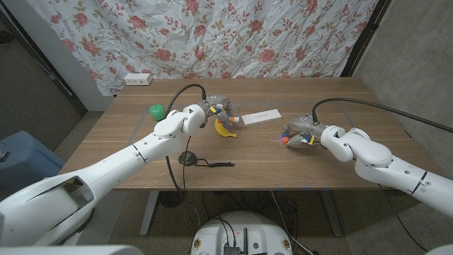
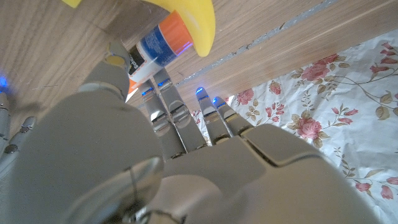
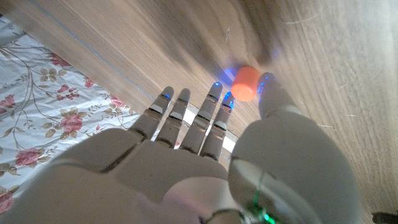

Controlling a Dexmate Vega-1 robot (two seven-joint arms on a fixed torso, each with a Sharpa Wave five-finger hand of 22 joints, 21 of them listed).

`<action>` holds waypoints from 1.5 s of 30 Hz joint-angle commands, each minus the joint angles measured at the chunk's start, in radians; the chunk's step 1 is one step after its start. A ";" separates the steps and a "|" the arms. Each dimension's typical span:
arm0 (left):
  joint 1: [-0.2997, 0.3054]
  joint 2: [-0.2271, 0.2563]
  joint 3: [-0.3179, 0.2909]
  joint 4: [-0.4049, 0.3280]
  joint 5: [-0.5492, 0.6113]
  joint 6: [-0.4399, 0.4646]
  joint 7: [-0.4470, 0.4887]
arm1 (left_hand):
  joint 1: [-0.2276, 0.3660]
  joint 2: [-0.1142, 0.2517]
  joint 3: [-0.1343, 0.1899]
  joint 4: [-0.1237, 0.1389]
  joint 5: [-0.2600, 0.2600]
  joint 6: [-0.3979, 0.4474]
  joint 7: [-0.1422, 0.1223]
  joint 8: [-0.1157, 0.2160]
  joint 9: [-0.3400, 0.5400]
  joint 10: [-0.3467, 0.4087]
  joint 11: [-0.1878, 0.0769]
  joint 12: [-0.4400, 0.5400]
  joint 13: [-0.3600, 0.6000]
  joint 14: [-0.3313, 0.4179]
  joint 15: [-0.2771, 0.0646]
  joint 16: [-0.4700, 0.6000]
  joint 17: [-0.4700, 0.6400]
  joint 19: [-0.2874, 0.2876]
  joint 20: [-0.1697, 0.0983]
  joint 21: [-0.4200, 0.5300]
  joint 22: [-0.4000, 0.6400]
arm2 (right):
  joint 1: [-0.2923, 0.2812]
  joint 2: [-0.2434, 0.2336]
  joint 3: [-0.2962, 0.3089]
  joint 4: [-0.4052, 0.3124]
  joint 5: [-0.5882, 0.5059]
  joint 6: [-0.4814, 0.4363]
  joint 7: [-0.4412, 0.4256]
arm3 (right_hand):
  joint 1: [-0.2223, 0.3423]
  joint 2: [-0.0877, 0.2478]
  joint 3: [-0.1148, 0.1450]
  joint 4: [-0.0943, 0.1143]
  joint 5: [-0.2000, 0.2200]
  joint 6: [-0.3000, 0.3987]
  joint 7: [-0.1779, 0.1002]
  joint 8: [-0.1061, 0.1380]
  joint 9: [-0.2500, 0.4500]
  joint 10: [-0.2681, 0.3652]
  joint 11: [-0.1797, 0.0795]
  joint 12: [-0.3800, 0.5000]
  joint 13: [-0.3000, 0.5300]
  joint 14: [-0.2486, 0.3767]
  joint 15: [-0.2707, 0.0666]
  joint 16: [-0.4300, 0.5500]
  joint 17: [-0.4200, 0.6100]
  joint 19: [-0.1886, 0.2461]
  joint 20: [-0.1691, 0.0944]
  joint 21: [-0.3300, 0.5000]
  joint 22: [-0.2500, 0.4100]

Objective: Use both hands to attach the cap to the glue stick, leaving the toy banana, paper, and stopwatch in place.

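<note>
The left robot hand [image 1: 221, 113] reaches over the middle of the desk [image 1: 141, 177]. In its wrist view the thumb and a finger pinch the glue stick [image 2: 155, 51] by its white-and-blue body, the orange end held above the banana [image 2: 196, 25]. So the stick is grasped, and already lifted. The banana sits just under this robot hand on the near side. The paper [image 1: 260, 115] lies just beyond the fingertips toward the right. The stopwatch [image 1: 188, 158] with its cord lies nearer the robot, under the left forearm. A green ball [image 1: 156, 111] rests out to the left of the left robot hand.

Further right, the right robot hand [image 1: 297, 134] is down at the desk. Its thumb and a fingertip are around the orange cap [image 3: 245, 83], which is not yet pinched between them, still at the desk surface.

Risks, as I judge them:
- Lowering the stick may drag or roll the banana, since the two are close.
- The left forearm passes above the stopwatch cord; a low sweep could snag it.
- The cap is small and will be held only by fingertips, so it could squirt out or tilt.
- Bringing the two robot hands together passes near the paper, which could get brushed.
</note>
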 commanded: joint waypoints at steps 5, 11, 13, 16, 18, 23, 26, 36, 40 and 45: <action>0.002 0.002 -0.002 -0.002 0.002 -0.002 -0.001 | -0.026 0.061 0.000 0.004 0.007 0.088 -0.009 0.003 0.020 0.015 -0.015 0.006 0.004 -0.005 -0.146 0.000 0.002 0.003 -0.042 0.005 0.002 | -0.007 0.013 -0.004 0.029 0.002 0.022 -0.065 | 0.043 0.009 -0.011 0.001 -0.007 0.055 0.000 0.028 0.007 0.049 0.001 -0.001 0.003 0.030 -0.148 0.015 0.006 0.019 -0.002 0.000 0.003; -0.001 -0.001 -0.001 0.004 0.002 -0.005 0.000 | -0.027 0.062 0.000 0.003 0.007 0.088 -0.009 0.003 0.020 0.015 -0.016 0.006 0.004 -0.006 -0.146 0.000 0.002 0.003 -0.043 0.005 0.002 | -0.009 0.021 -0.004 0.037 0.004 0.017 -0.083 | 0.061 0.012 -0.027 0.007 -0.009 0.095 0.000 0.047 0.010 0.086 0.001 -0.004 0.003 0.048 -0.145 0.024 0.016 0.027 -0.006 -0.002 0.003; -0.003 -0.001 -0.001 0.007 -0.001 -0.011 0.000 | -0.028 0.062 0.000 0.003 0.007 0.088 -0.009 0.003 0.020 0.015 -0.016 0.006 0.004 -0.006 -0.146 0.000 0.002 0.003 -0.043 0.005 0.002 | -0.007 0.021 -0.006 0.042 0.005 0.020 -0.084 | 0.060 0.013 -0.029 0.008 -0.009 0.098 0.000 0.048 0.010 0.088 0.001 -0.004 0.003 0.050 -0.144 0.026 0.016 0.029 -0.007 -0.001 0.003; -0.006 -0.002 0.000 0.011 -0.002 -0.018 0.000 | -0.028 0.062 -0.001 0.003 0.007 0.088 -0.009 0.003 0.020 0.015 -0.016 0.007 0.004 -0.006 -0.146 0.000 0.002 0.003 -0.043 0.005 0.002 | -0.006 0.022 -0.008 0.046 0.006 0.022 -0.090 | 0.058 0.013 -0.033 0.010 -0.009 0.105 0.001 0.051 0.010 0.093 0.000 -0.005 0.003 0.059 -0.143 0.029 0.017 0.032 -0.008 -0.001 0.003; -0.007 -0.005 0.001 0.013 -0.001 -0.013 -0.001 | -0.028 0.063 -0.001 0.003 0.007 0.088 -0.008 0.003 0.020 0.015 -0.016 0.007 0.004 -0.006 -0.146 0.000 0.002 0.003 -0.043 0.005 0.002 | -0.007 0.022 -0.010 0.047 0.004 0.022 -0.094 | 0.059 0.013 -0.036 0.010 -0.008 0.110 0.001 0.054 0.011 0.099 0.000 -0.004 0.003 0.063 -0.144 0.032 0.018 0.035 -0.010 0.000 0.003; -0.007 -0.008 0.001 0.014 -0.002 -0.010 -0.002 | -0.028 0.063 -0.001 0.002 0.007 0.088 -0.009 0.003 0.020 0.015 -0.015 0.007 0.004 -0.006 -0.146 0.000 0.002 0.003 -0.043 0.005 0.002 | -0.010 0.018 -0.010 0.048 0.008 0.024 -0.099 | 0.064 0.013 -0.040 0.009 -0.006 0.120 0.001 0.058 0.011 0.108 0.000 -0.004 0.003 0.070 -0.147 0.035 0.019 0.038 -0.013 0.000 0.003; -0.008 -0.006 0.001 0.017 -0.004 -0.017 0.000 | -0.028 0.063 -0.001 0.002 0.007 0.088 -0.011 0.003 0.020 0.015 -0.015 0.007 0.004 -0.007 -0.146 0.000 0.002 0.003 -0.043 0.005 0.002 | -0.014 0.016 -0.008 0.049 0.011 0.027 -0.111 | 0.074 0.017 -0.044 0.008 -0.004 0.140 0.001 0.067 0.013 0.128 0.000 -0.002 0.004 0.083 -0.150 0.042 0.022 0.041 -0.014 -0.001 0.003; -0.009 -0.007 0.001 0.022 -0.009 -0.023 0.003 | -0.029 0.064 -0.002 0.001 0.007 0.088 -0.009 0.003 0.020 0.014 -0.015 0.007 0.004 -0.007 -0.146 0.000 0.002 0.003 -0.042 0.005 0.002 | -0.028 0.006 0.005 0.056 0.035 0.043 -0.148 | 0.075 0.012 -0.068 0.013 0.005 0.169 0.001 0.083 0.015 0.173 0.001 0.000 0.006 0.121 -0.151 0.064 0.029 0.055 -0.023 0.000 0.003; -0.007 -0.006 0.000 0.022 -0.010 -0.020 0.006 | -0.030 0.064 -0.002 0.001 0.007 0.087 -0.008 0.002 0.019 0.014 -0.015 0.007 0.004 -0.007 -0.145 0.000 0.002 0.004 -0.042 0.005 0.002 | -0.033 0.005 0.008 0.059 0.038 0.044 -0.167 | 0.083 0.013 -0.078 0.012 0.012 0.186 0.002 0.091 0.015 0.201 0.001 0.002 0.006 0.137 -0.158 0.074 0.031 0.063 -0.032 0.000 0.002; -0.011 -0.004 0.000 0.030 -0.016 -0.036 0.011 | -0.029 0.065 -0.002 0.001 0.007 0.088 -0.009 0.003 0.020 0.014 -0.016 0.007 0.004 -0.007 -0.146 0.000 0.002 0.004 -0.041 0.005 0.002 | -0.038 0.006 0.013 0.063 0.049 0.047 -0.184 | 0.100 0.016 -0.083 0.009 0.019 0.198 0.003 0.095 0.014 0.221 0.000 0.003 0.007 0.146 -0.164 0.080 0.032 0.067 -0.039 -0.001 0.002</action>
